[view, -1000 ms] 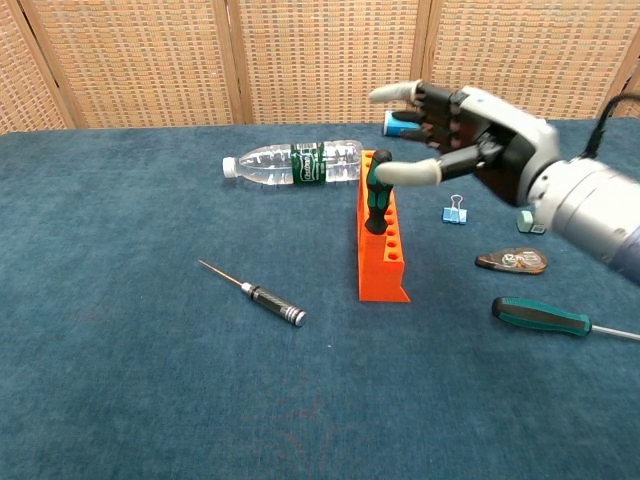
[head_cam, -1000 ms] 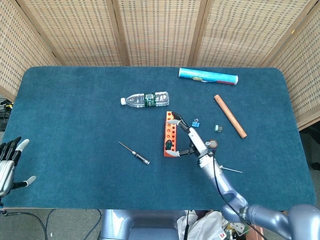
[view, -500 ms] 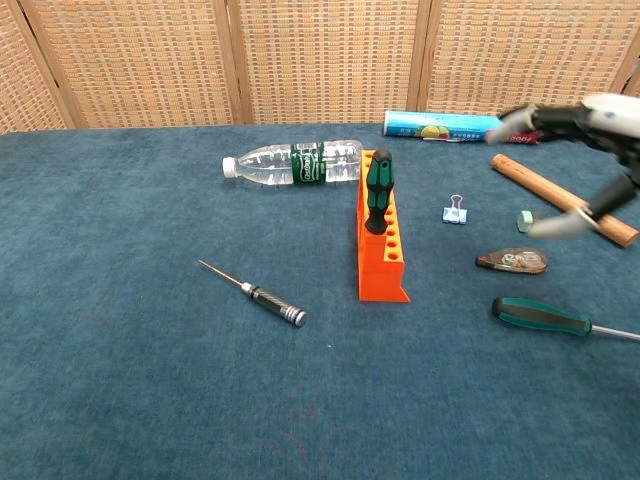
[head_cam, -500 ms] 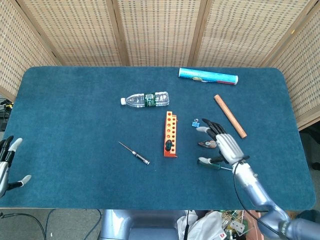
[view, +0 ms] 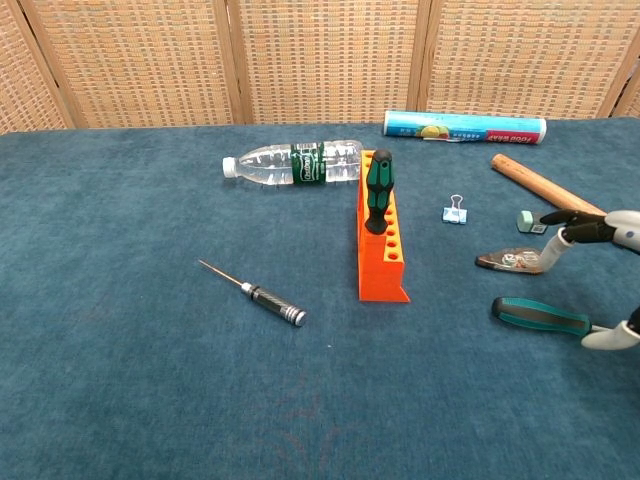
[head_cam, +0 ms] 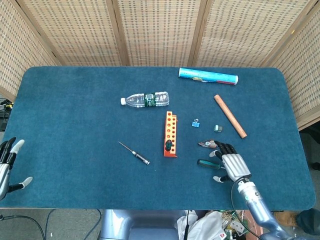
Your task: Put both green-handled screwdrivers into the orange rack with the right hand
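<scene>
One green-handled screwdriver stands upright in the orange plastic rack on the blue felt surface. The second green-handled screwdriver lies flat to the rack's right, beneath the right robot hand, whose fingers are spread wide, holding nothing. The left robot hand hovers open-fingered at the surface's edge.

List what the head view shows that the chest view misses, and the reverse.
Only the head view shows the left hand, open at the table's near left edge, and the whole right hand with spread fingers over the loose green-handled screwdriver. Only the chest view shows the racked screwdriver standing upright from the side; of the right hand it catches just the fingers at the frame's right edge. Both show the orange rack, water bottle, black screwdriver and wooden dowel.
</scene>
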